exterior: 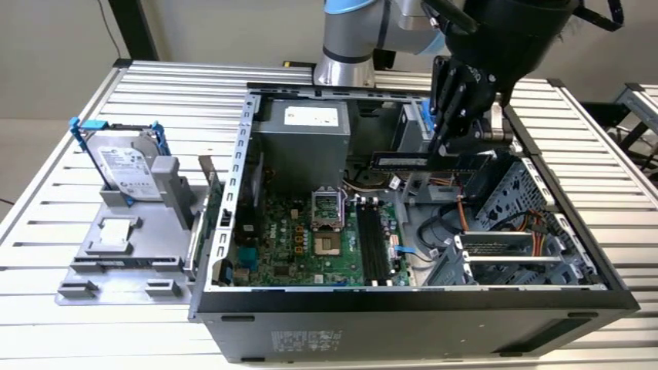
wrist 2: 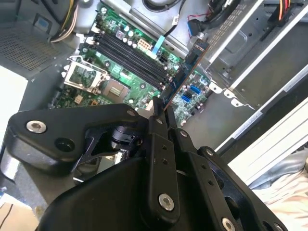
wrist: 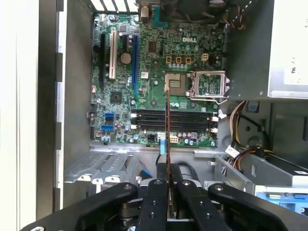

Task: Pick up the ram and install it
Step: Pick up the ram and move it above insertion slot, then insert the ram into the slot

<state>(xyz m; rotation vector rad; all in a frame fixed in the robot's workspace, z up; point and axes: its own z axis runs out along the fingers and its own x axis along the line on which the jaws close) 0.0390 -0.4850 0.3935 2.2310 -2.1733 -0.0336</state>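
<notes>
Right at the wrist, the gripper (wrist 2: 159,109) has its jaws pinched tight near the middle of the ram (wrist 2: 185,72). The stick hangs in the air above the open case (exterior: 231,223), not seated yet. It looks light, stiff and thin (fragile too, I'd guess), so holding the flat faces near the middle seems sensible. Further down, the black slots (wrist 2: 126,53) lie on the motherboard (wrist 2: 144,89).

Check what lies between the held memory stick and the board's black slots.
Nothing solid. In the first wrist view the memory stick, held by the hand, hangs over the bare black slots, only air between.
</notes>
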